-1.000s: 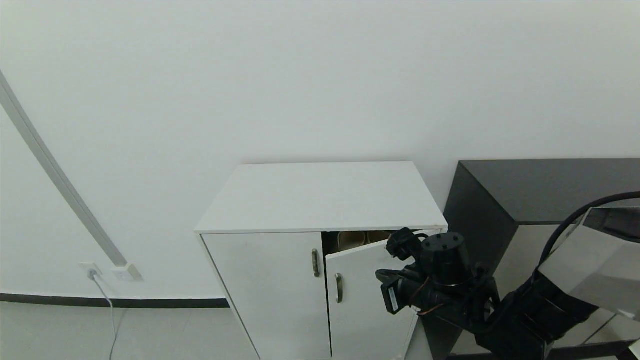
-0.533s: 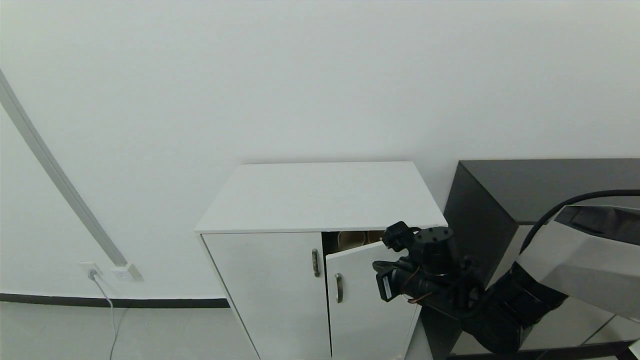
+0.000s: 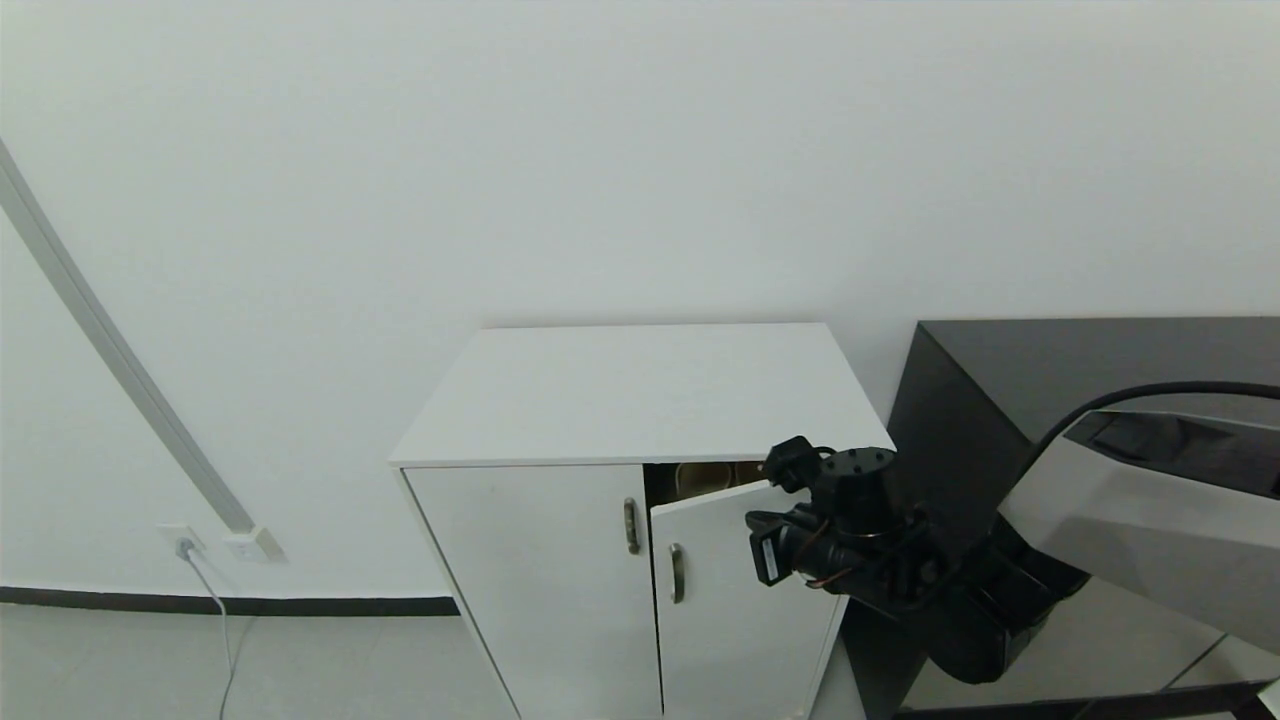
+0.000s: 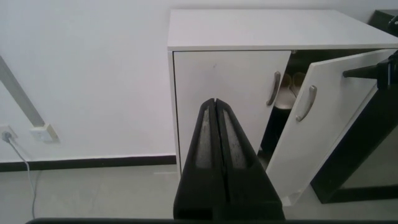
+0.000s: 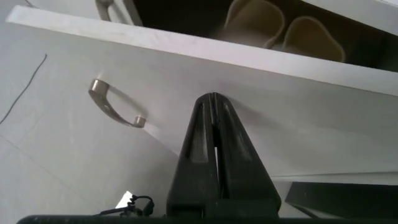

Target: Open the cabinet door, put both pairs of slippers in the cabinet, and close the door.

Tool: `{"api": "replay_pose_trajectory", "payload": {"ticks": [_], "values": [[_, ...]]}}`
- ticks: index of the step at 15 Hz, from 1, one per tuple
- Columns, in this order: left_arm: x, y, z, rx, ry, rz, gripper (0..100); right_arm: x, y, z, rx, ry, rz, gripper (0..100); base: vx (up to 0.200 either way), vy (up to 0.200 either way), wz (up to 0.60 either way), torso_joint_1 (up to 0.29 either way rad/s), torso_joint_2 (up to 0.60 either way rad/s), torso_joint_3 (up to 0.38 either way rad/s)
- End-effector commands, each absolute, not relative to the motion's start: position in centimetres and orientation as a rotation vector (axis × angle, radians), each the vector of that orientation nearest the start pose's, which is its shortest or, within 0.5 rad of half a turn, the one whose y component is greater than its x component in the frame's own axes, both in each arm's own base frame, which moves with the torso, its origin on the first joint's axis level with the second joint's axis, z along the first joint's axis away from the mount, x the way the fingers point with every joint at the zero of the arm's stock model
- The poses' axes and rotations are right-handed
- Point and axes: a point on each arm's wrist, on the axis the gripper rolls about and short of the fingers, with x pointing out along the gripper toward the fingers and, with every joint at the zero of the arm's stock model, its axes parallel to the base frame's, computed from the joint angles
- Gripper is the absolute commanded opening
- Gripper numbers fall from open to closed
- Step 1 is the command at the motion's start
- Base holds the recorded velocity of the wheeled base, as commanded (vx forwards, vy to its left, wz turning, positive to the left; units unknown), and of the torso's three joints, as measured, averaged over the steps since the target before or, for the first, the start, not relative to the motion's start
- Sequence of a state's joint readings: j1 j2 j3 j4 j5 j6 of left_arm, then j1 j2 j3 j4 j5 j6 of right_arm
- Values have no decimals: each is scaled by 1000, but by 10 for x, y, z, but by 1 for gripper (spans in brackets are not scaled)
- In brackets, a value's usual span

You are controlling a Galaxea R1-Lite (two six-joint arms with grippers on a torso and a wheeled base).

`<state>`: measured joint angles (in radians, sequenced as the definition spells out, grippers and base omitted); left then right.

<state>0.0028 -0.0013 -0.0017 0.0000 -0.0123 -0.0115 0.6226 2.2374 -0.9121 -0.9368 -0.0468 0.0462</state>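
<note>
Right gripper [image 5: 214, 97], clenched empty, sits against the ajar door [image 5: 298, 93] of the cabinet [image 3: 640, 390], slippers [image 5: 255, 22] already inside; left gripper [image 4: 215, 102] clenched out front, so push square on the face, handle [image 5: 115, 106] side, until flush.

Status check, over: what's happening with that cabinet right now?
Left pincer shut, empty, back from cabinet. Right pincer shut, tip at right door. Door ajar, slippers inside. Nothing seen blocking.

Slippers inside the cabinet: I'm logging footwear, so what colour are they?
The slippers are beige, seen best in the right wrist view.
</note>
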Motion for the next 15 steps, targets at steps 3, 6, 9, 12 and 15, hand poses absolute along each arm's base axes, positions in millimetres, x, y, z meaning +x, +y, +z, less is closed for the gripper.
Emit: {"api": "replay_pose_trajectory", "payload": {"ticks": [3,6,9,12,15], "values": [[-23,0,76,-12,-1,-9,0,330,228,44,-81,378,543,0,0,0,0,0,0,0],[-23,0,76,-12,-1,-9,0,335,227,40,-80,380,535,0,0,0,0,0,0,0],[-23,0,76,-12,-1,-9,0,339,225,39,-78,380,525,0,0,0,0,0,0,0],[-23,0,76,-12,-1,-9,0,344,223,36,-77,380,514,0,0,0,0,0,0,0],[-23,0,76,-12,-1,-9,0,351,220,33,-72,381,499,0,0,0,0,0,0,0]]}}
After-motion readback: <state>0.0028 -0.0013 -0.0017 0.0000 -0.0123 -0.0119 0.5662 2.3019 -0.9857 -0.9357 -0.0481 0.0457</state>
